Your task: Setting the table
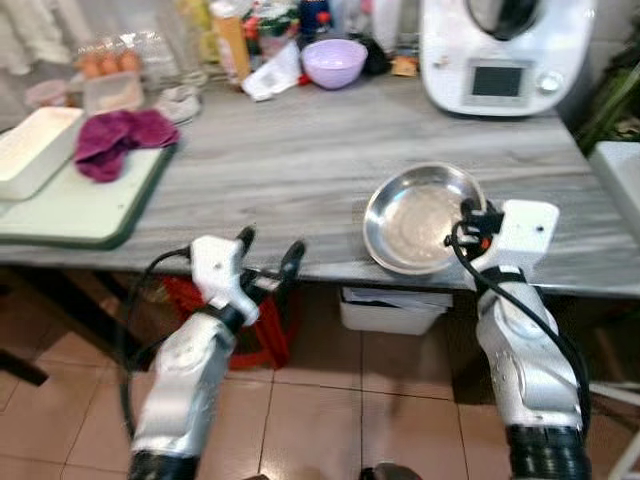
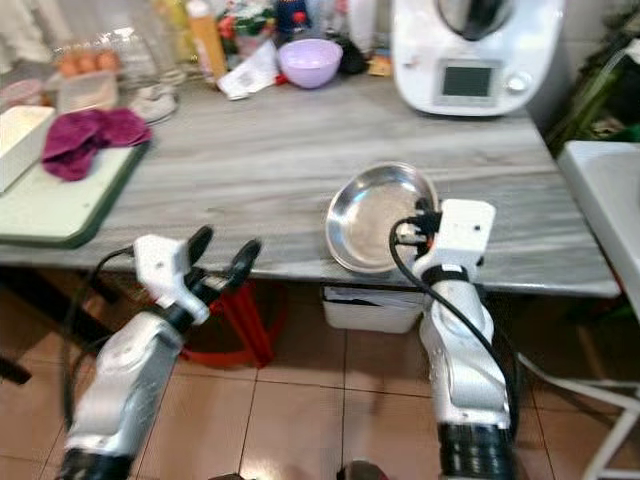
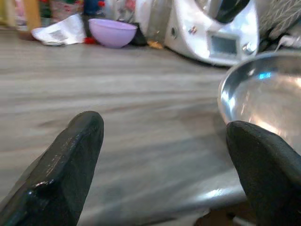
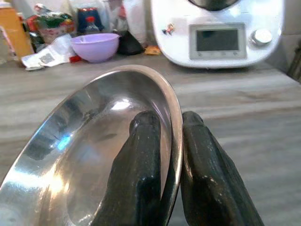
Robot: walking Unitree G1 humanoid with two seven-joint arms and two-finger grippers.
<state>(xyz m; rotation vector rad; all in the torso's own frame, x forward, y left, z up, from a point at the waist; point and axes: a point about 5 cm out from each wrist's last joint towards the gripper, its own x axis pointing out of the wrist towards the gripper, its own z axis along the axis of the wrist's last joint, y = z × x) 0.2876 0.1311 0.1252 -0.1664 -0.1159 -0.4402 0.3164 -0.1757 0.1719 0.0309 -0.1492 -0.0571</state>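
**Steel bowl pinched by its rim at the counter edge**

From the left eye view we see the right gripper (image 1: 466, 222) clamped on the near right rim of a steel bowl (image 1: 415, 220), which is held up tilted above the front edge of the grey wooden counter (image 1: 290, 160). Our left gripper (image 1: 268, 258) hangs just in front of the counter edge with its two fingers spread and nothing between them. Farther back stand a lilac bowl (image 1: 334, 61) and a white kitchen machine (image 1: 500, 55); to the left lie a magenta cloth (image 1: 120, 140) on a green board (image 1: 85, 215) and a white tray (image 1: 32, 150).

In the left wrist view our fingers (image 3: 70, 165) stand wide apart, the counter stretching between them and the steel bowl beside the far one.

In the right wrist view one finger (image 4: 141, 174) presses inside the bowl and the other outside, the rim caught between them.
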